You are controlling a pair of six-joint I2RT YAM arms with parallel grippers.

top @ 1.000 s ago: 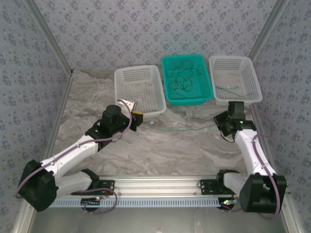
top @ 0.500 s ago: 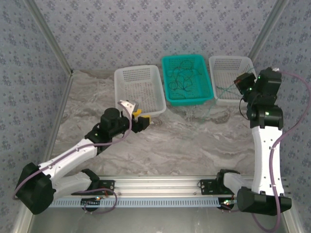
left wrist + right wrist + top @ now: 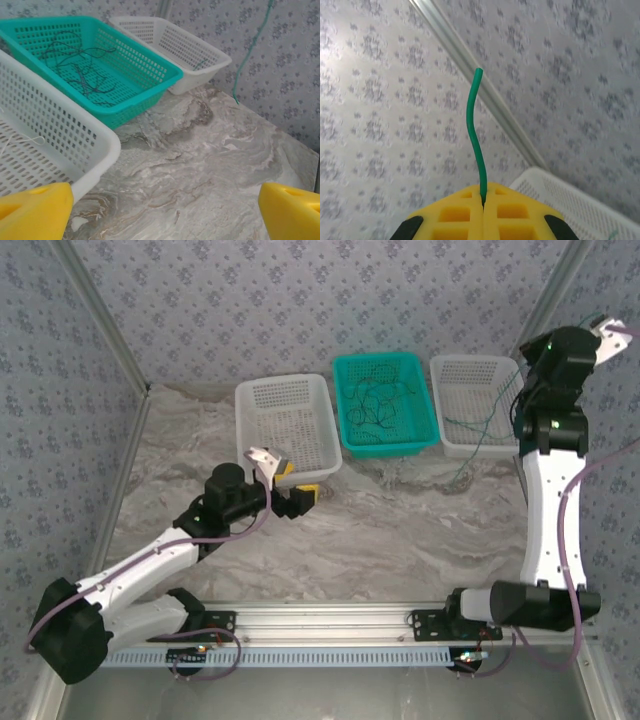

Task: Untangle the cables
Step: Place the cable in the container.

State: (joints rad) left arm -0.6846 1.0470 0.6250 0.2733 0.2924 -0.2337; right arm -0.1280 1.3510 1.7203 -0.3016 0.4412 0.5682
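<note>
A tangle of thin dark and green cables [image 3: 375, 400] [image 3: 82, 75] lies in the teal basket [image 3: 420, 365] [image 3: 150, 65]. My right gripper [image 3: 603, 326] [image 3: 483, 196] is raised high at the back right, shut on one green cable [image 3: 475, 130]. That cable [image 3: 487, 435] [image 3: 252, 47] hangs down past the right white basket [image 3: 480, 375], and its loose end dangles by the table. My left gripper [image 3: 288, 480] [image 3: 165, 212] is open over bare table beside the left white basket [image 3: 250, 425], nothing between its yellow fingertips [image 3: 35, 212].
Another green wire [image 3: 468, 423] lies in the right white basket [image 3: 200, 47]. A whitish wire [image 3: 22, 142] rests in the left white basket [image 3: 95, 145]. Patterned walls close in the back and both sides. Bare marbled table [image 3: 400, 530] spreads in front of the baskets.
My right arm rose from table height to above the right basket, lifting the green cable off the table until it hangs. My left gripper shifted slightly right and higher.
</note>
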